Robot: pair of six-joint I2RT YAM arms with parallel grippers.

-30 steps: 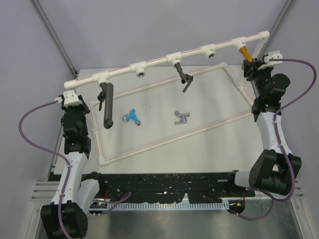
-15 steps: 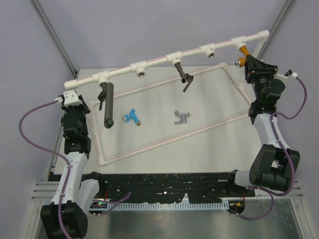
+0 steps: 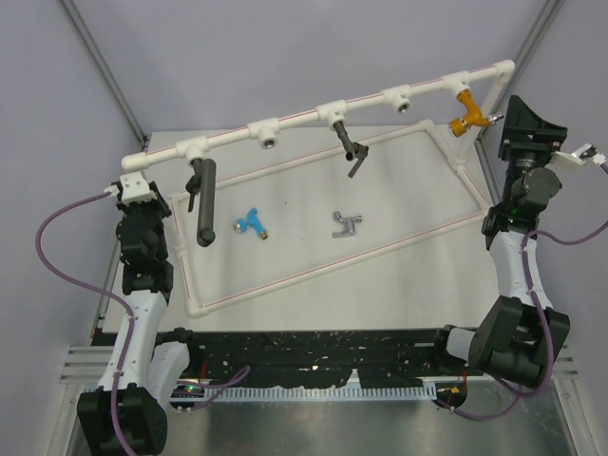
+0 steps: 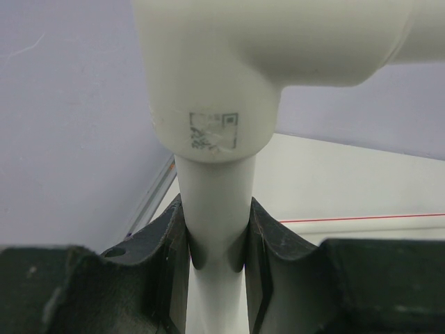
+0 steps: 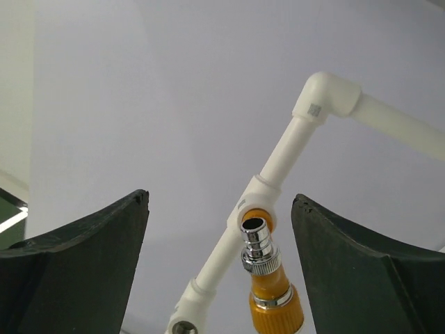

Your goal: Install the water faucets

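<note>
Table (image 3: 399, 275): only partly visible. The near edge is covered by the arm bases and a dark rail.

White pipe frame (image 3: 304, 112): the left wrist view shows just one elbow, the post below it, part of the pipe to its right and a stretch of the lower rail, the rest is cut off. The printed mark on the elbow is too blurred to read.

Left gripper (image 3: 133, 190) (image 4: 217, 236): clamped on the white pipe frame's corner post, with a finger (image 4: 163, 257) pressed against each side. The fingertips are visible on either side of the post.

Right gripper (image 3: 525, 119) (image 5: 219, 197): jaws wide apart, nothing between them, not touching anything.

Long dark grey cylinder (image 3: 204, 204): hangs from the rail near the left gripper, to its inboard side.

Dark lever fitting (image 3: 350, 147): on the mid-rail socket, well apart from both grippers.

Orange-gold faucet (image 3: 465, 109) (image 5: 274, 306): on the rail's end tee, just beside the right gripper and ahead of its open fingers. Chrome nozzle points toward the wrist camera. Its body is cut off at the bottom of that view.

Blue faucet (image 3: 252, 222): lies on the table inside the frame, well apart from both grippers, closer to the left one.

Silver-grey faucet (image 3: 347, 224): on the table too, roughly between the grippers. Too small to make out the thread end.
</note>
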